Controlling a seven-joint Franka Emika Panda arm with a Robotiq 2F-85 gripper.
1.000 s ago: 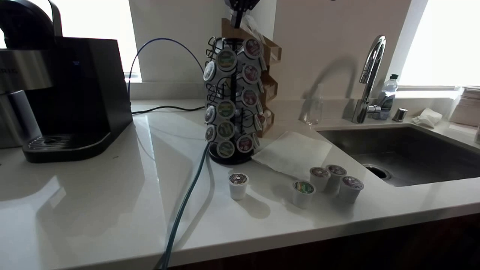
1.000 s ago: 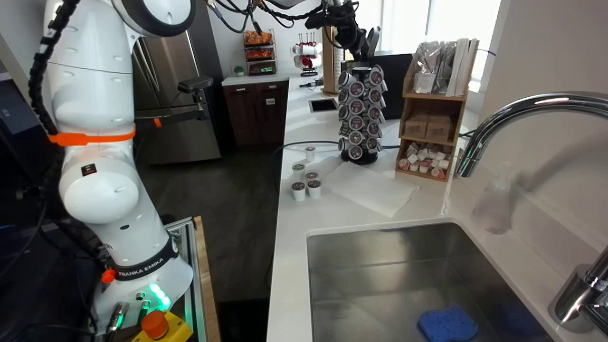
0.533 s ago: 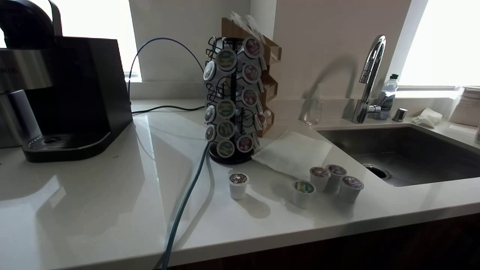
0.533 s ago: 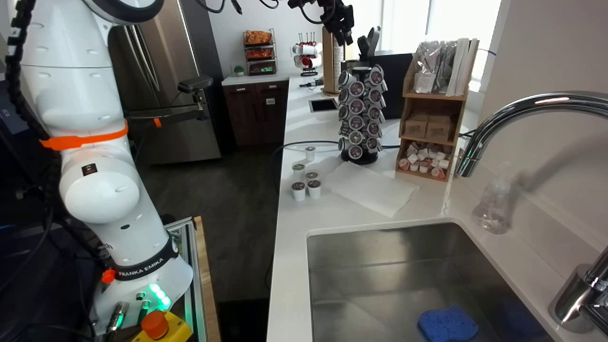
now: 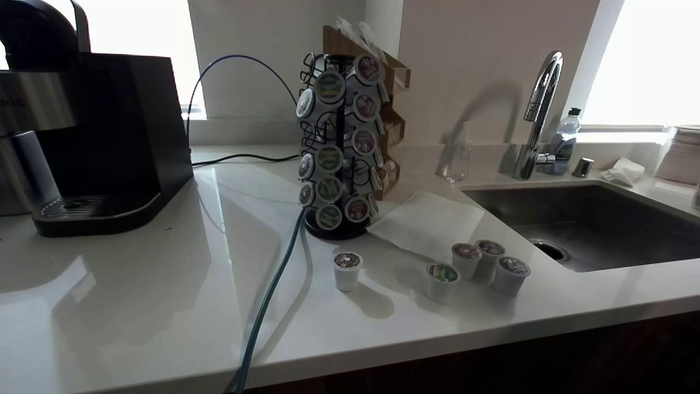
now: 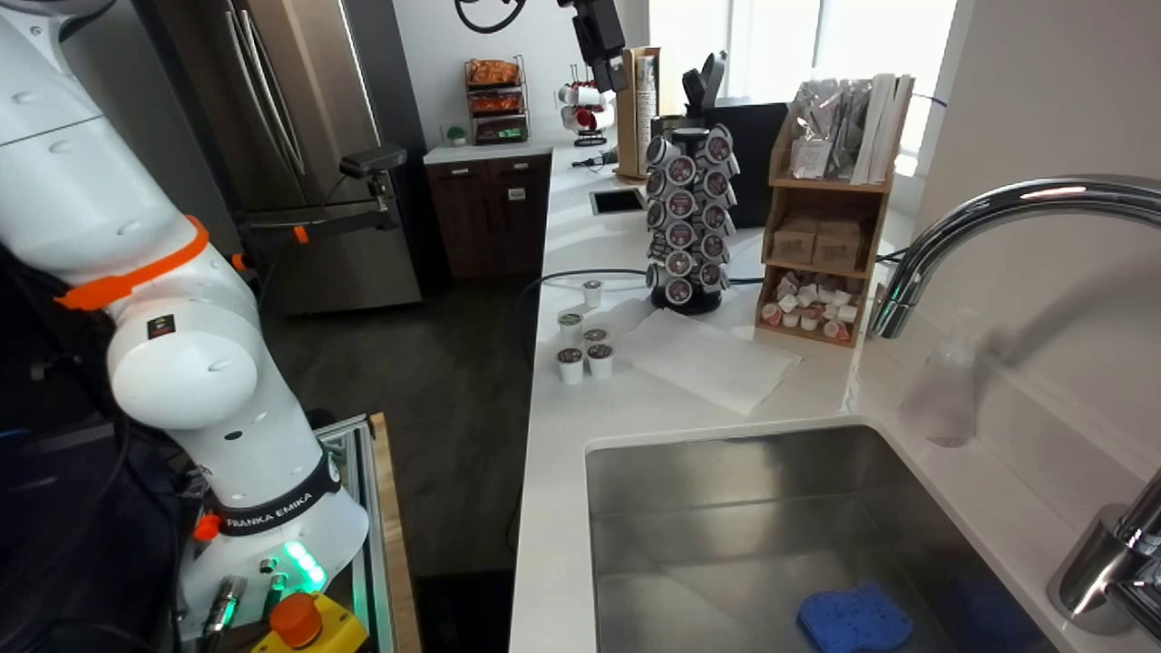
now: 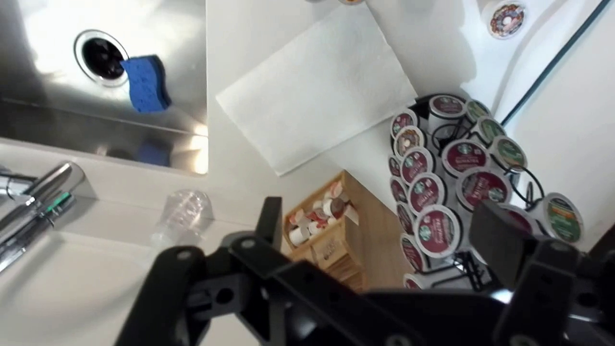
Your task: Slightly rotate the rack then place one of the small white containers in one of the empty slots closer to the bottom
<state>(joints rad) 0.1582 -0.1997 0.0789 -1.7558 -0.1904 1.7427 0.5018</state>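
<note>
On a counter (image 5: 164, 317), the wire rack (image 5: 340, 128) carries pods (image 5: 330, 86) near five loose white containers (image 5: 346, 274); the gripper (image 7: 384, 228) gapes wide, empty. Only the wrist view shows both drain (image 7: 102, 57) and sponge (image 7: 145, 86) in the sink (image 7: 173, 29).

Glossy white tabletop (image 5: 164, 339) is carrying the rack (image 5: 340, 131), standing upright; paper sheet (image 5: 432, 221) is lying just beside it. Five small white containers (image 5: 346, 278) are standing tops up: four bunching near the sheet, one standing apart. Black coffee machine (image 5: 126, 126), wooden shelf unit (image 6: 829, 186), teal cable (image 5: 272, 290) also resting here.
</note>
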